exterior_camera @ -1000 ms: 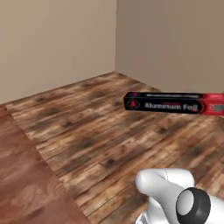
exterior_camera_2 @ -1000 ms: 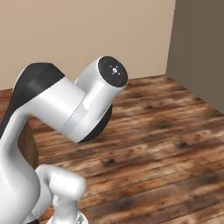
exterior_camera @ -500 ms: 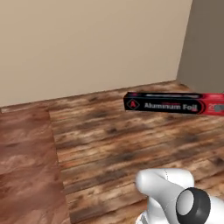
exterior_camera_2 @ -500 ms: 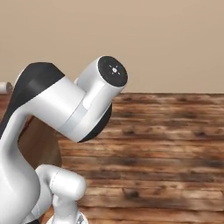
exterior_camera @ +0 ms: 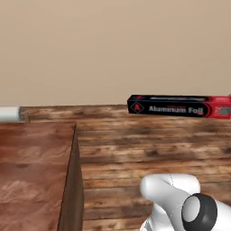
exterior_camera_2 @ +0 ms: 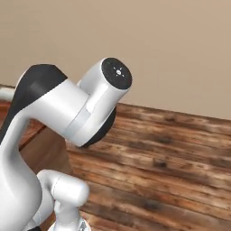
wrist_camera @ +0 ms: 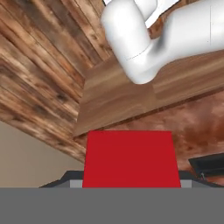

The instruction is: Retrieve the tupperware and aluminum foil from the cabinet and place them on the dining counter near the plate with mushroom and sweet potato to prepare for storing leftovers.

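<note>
Foil carton (exterior_camera: pixel 180 106), the aluminum foil in black with white lettering and a red end, hangs level in the air above the wooden floor (exterior_camera: pixel 149 144) in the left base view, in front of the beige wall (exterior_camera: pixel 113 45). In the hand view its red end (wrist_camera: pixel 131 159) sits low between the tips of the tool (wrist_camera: pixel 131 183), whose jaws are closed on the carton. The reddish-brown desk (exterior_camera: pixel 31 176) lies to the left, well apart from the carton.
</note>
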You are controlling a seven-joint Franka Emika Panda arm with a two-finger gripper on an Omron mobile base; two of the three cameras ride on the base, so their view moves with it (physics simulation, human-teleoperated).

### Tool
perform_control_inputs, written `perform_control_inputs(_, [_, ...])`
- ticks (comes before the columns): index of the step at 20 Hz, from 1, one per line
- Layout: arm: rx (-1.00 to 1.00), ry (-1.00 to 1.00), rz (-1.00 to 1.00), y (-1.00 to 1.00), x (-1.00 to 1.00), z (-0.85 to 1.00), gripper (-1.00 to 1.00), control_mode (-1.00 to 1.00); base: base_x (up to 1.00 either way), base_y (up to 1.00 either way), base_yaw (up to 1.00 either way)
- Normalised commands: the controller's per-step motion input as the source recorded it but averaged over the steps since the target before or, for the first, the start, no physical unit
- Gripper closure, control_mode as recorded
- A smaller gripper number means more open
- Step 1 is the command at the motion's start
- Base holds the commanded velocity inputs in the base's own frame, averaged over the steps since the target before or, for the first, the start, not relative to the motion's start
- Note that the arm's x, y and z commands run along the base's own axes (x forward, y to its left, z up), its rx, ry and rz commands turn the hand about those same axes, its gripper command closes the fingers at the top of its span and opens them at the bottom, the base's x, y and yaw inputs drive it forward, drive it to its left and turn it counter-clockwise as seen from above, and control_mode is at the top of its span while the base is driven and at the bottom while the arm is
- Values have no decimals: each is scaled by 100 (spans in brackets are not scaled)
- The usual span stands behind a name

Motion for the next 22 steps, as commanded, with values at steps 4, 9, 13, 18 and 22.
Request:
perform_control_inputs(4, [0,0,0,0,0,0,100,100,100,-35,53])
perform_control_inputs(9, [0,0,0,0,0,0,100,100,100,-32,54])
perform_control_inputs(13, [0,0,0,0,0,0,100,100,100,-54,48])
perform_control_inputs(18, [0,0,0,0,0,0,100,100,100,-76,42])
perform_control_inputs(22, [0,0,0,0,0,0,100,100,100,-78,42])
